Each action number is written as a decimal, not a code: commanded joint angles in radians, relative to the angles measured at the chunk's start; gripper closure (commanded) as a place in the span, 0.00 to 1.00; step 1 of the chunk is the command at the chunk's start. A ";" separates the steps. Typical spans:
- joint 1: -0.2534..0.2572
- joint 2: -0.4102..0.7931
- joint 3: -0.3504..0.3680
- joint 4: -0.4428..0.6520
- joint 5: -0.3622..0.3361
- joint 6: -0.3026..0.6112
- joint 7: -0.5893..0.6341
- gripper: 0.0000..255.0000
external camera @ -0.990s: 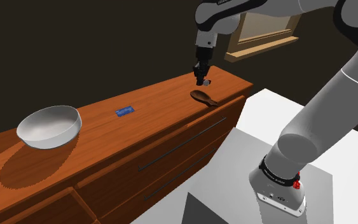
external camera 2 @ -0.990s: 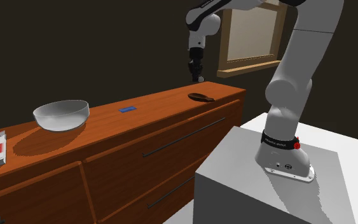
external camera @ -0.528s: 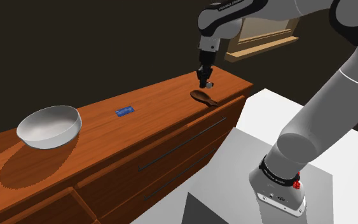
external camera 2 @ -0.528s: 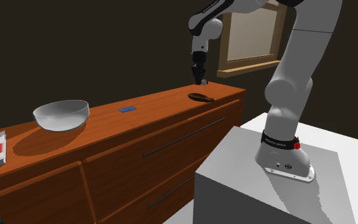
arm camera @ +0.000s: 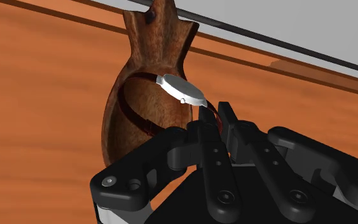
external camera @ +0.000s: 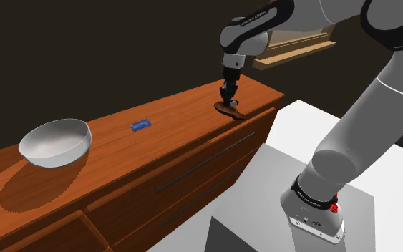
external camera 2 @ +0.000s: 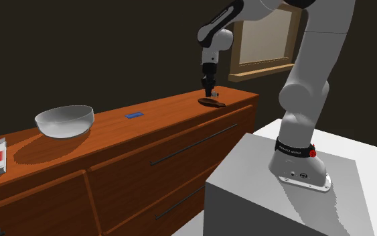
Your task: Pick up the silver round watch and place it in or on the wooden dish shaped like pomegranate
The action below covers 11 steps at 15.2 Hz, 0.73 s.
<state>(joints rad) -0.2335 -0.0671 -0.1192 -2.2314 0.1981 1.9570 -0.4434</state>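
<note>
Watch held over the dish; the placing step is in hand.

The fingers (arm camera: 212, 149) of the gripper (arm camera: 217, 113) are clenched on the silver round watch (arm camera: 182, 91), which is hung low over the hollow of the wooden dish (arm camera: 139, 108); contact cannot be told. The dish is set near the front edge of the dresser (external camera: 171, 122), by the corner nearest the stand (external camera: 300, 125). A slight lowering and a release are judged to be called for next.

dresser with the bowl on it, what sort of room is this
Likely a bedroom or living room at home: a long wooden dresser, a framed window behind it, a bowl on top.
</note>
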 commanded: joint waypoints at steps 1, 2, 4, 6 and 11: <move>0.000 0.014 -0.001 -0.013 0.004 0.026 -0.007 1.00; 0.000 0.023 -0.001 -0.021 0.006 0.043 -0.012 1.00; 0.000 0.023 -0.001 -0.021 0.006 0.043 -0.012 1.00; 0.000 0.023 -0.001 -0.021 0.006 0.043 -0.012 1.00; 0.000 0.023 -0.001 -0.021 0.006 0.043 -0.012 0.00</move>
<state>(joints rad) -0.2335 -0.0446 -0.1197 -2.2525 0.2044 1.9995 -0.4550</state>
